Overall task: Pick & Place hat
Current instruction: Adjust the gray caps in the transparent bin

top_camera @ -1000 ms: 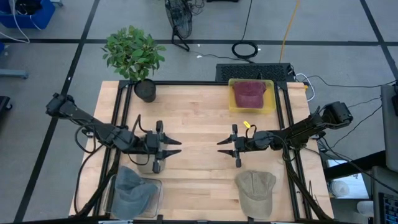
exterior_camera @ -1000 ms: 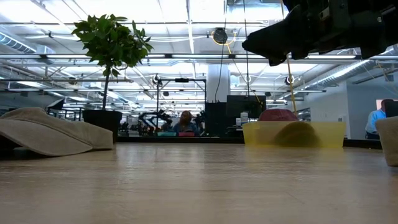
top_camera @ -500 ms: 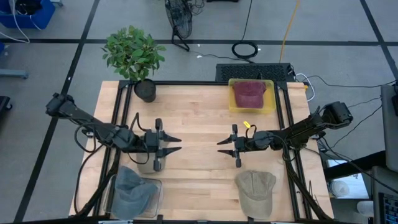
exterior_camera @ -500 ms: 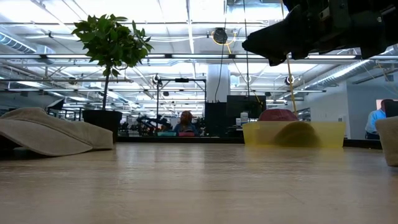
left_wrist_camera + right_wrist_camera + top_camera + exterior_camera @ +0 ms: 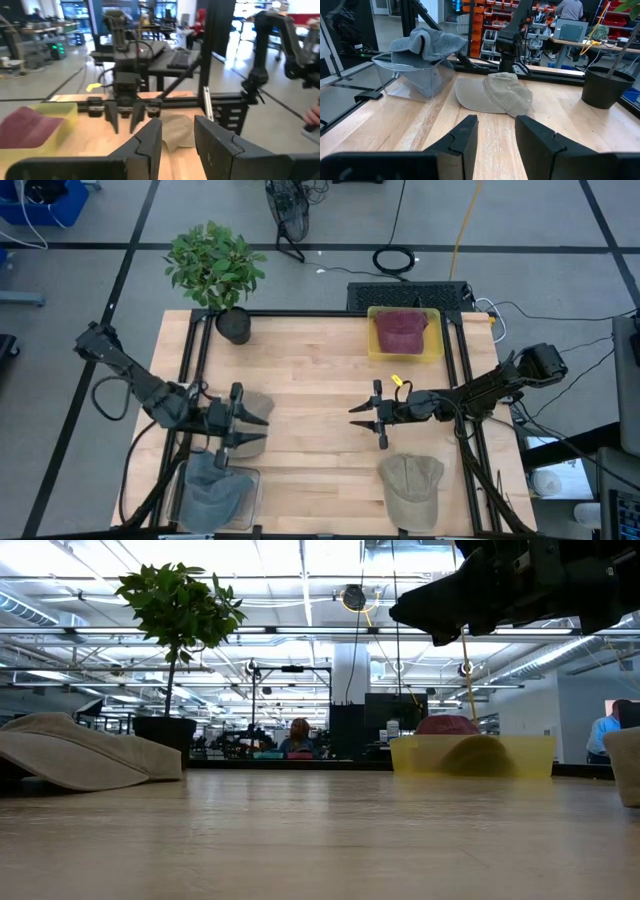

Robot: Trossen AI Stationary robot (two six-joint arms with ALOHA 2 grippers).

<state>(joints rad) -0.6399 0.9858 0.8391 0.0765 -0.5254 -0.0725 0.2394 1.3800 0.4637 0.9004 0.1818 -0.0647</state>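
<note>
The left gripper (image 5: pixel 253 425) has been drawn back toward the lower left, onto a tan fabric hat (image 5: pixel 250 418), jaws slightly parted and empty. The right gripper (image 5: pixel 358 416) waits mid-frame, jaws parted and empty. No hat is lifted yet; picking and placing remain.

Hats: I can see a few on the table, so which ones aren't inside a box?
The two tan hats, lying straight on the wood, one near the right front, one at the left under the left gripper. The dark red hat sits in a yellow box, the grey hat in a clear one.
</note>
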